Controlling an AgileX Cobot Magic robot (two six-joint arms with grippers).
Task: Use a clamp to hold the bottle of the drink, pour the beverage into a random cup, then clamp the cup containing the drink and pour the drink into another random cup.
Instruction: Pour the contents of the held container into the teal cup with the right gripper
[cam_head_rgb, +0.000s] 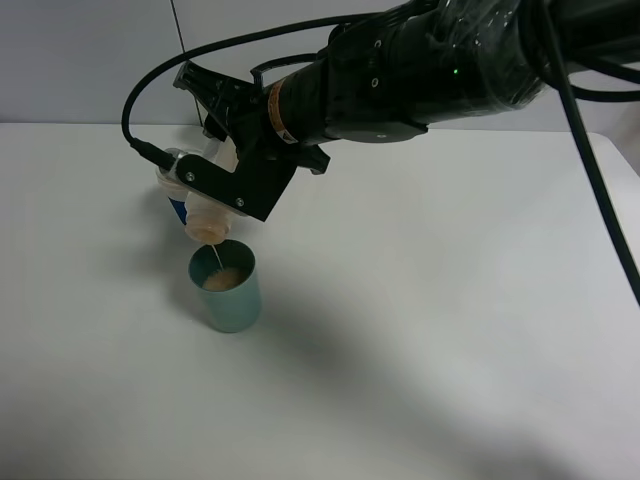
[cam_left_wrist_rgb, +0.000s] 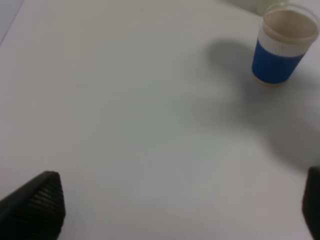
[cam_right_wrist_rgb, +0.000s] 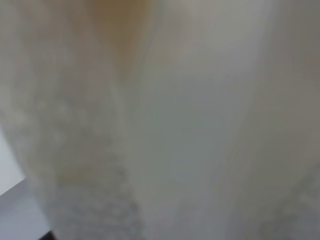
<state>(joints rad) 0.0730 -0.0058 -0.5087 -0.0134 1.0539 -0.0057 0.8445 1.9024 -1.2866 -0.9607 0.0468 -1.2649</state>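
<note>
At upper left of the high view, we are gripping the bottle (cam_head_rgb: 203, 208) in our right clamp (cam_head_rgb: 215, 185), jaws closed on it. It is tipping mouth-down directly over the teal cup (cam_head_rgb: 230, 295), and drink (cam_head_rgb: 222, 279) is trickling in. Just behind it, the blue paper cup (cam_left_wrist_rgb: 280, 50) is standing upright. Our left clamp (cam_left_wrist_rgb: 175, 205) is hanging wide open and empty over the bare table (cam_head_rgb: 450, 300).

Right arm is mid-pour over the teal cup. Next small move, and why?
Probably tip the bottle slightly further in the right gripper, keeping its mouth over the teal cup: only a thin stream of beverage is falling, the cup looks partly filled, and the stream lands inside the rim.
</note>
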